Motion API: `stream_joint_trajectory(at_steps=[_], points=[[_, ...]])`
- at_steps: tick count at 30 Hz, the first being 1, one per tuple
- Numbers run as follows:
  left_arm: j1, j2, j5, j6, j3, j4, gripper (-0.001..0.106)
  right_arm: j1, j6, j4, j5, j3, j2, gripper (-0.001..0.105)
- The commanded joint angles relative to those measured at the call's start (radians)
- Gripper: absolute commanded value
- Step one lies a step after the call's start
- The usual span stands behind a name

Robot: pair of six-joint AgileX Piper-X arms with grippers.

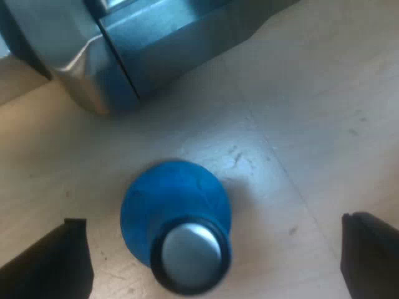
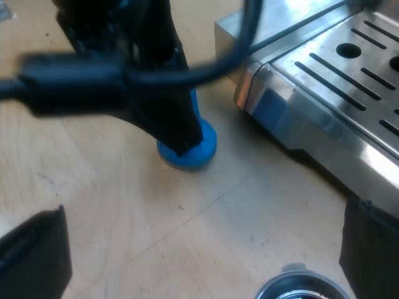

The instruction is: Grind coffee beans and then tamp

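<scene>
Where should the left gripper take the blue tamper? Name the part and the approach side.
Take the blue tamper by the narrower upper end under its silver cap, coming straight down. It stands upright on its broad blue base, and the open left gripper has a finger to either side, so closing there should likely hold.

The left claw (image 1: 215, 258) spreads wide, pointing downward — the right claw (image 2: 199, 252) spreads wide too, left arm (image 2: 146, 81) ahead.

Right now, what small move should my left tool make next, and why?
Probably close the left tool on the blue tamper: its fingers stand open on either side of it, and the right wrist view shows the tool low at the tamper.
</scene>
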Motion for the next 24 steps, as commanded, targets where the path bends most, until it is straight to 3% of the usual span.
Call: stream_joint_trajectory(at_steps=[1, 13, 15, 17, 18, 20, 21, 24], points=[[-0.004, 0.036, -0.013, 0.001, -0.007, -0.023, 0.082, 0.0, -0.01, -0.01, -0.007, -0.002, -0.002, 0.089], [-0.004, 0.126, -0.032, 0.035, -0.019, -0.04, 0.082, 0.0, 0.02, -0.01, -0.007, -0.002, -0.002, 0.089], [-0.004, 0.126, -0.032, 0.035, -0.019, -0.032, 0.076, 0.0, 0.024, -0.01, -0.007, -0.002, -0.002, 0.089], [-0.004, 0.126, -0.034, 0.035, -0.019, -0.014, 0.059, 0.0, 0.027, -0.01, -0.007, -0.002, -0.002, 0.089], [-0.004, 0.126, -0.035, 0.035, -0.019, -0.009, 0.055, 0.0, 0.027, -0.01, -0.007, -0.002, -0.002, 0.089], [-0.004, 0.126, -0.035, 0.035, -0.019, 0.01, 0.036, 0.0, 0.031, -0.01, -0.007, -0.002, -0.002, 0.089], [-0.004, 0.126, -0.035, 0.035, -0.019, 0.024, 0.022, 0.0, 0.067, -0.01, -0.007, -0.002, -0.002, 0.089], [-0.004, 0.126, -0.035, 0.045, -0.027, 0.047, 0.002, 0.0, 0.134, -0.01, -0.007, -0.002, -0.002, 0.089]])
